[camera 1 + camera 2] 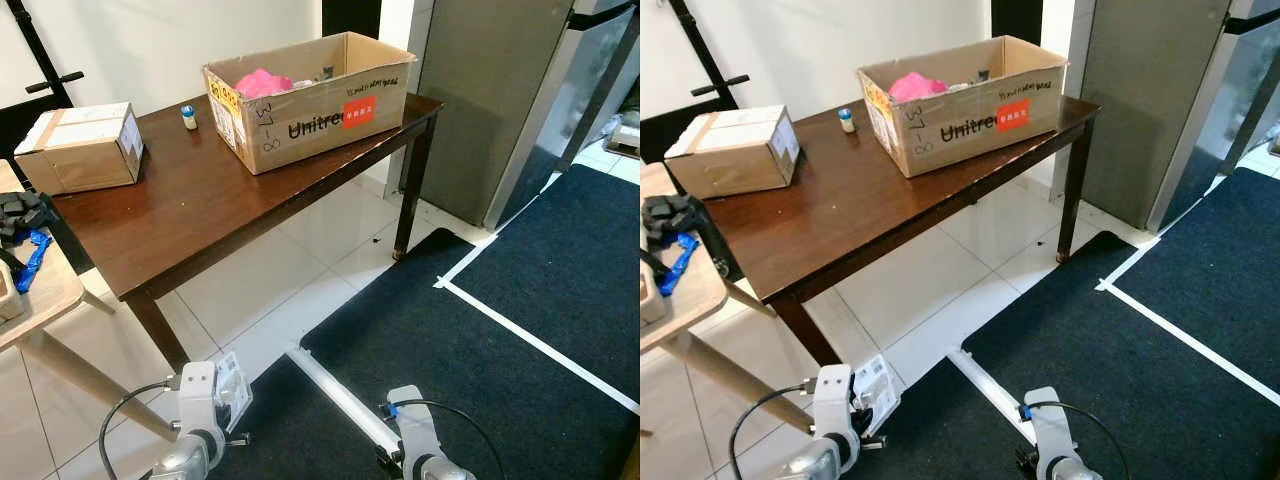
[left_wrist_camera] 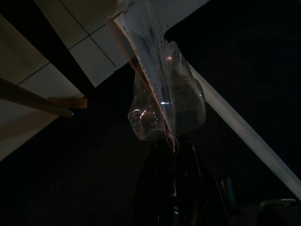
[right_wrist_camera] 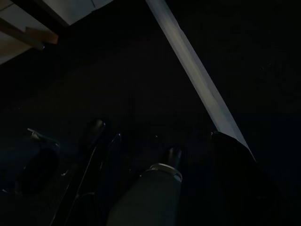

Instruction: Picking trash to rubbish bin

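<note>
While the left hand [image 2: 175,141] pinches it, the plastic bag [image 2: 162,94] hangs lengthwise.

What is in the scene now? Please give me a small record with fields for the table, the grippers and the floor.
table: dark wooden table
on table: open cardboard box holding something pink; closed small box; small bottle
left gripper: shut on a clear plastic bag, low over the floor
right gripper: hangs low, too dark to judge
floor: white tiles, dark carpet with white tape lines
rubbish bin: cannot identify one
</note>
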